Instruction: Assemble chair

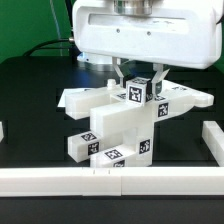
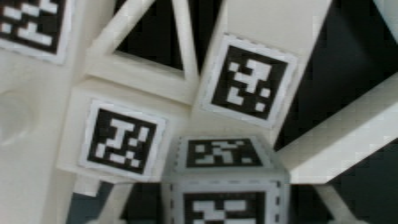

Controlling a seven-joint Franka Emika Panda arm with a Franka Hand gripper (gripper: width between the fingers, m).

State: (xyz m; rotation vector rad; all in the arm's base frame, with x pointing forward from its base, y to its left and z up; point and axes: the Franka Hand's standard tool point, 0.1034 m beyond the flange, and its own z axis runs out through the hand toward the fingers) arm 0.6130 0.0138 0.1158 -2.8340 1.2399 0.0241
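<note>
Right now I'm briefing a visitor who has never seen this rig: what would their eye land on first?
First the white chair at the middle of the black table, studded with black-and-white square tags. Right above it hangs the arm's bulky white housing, its fingers reaching down either side of the chair's topmost tagged block. In the wrist view the tags fill the picture.
</note>
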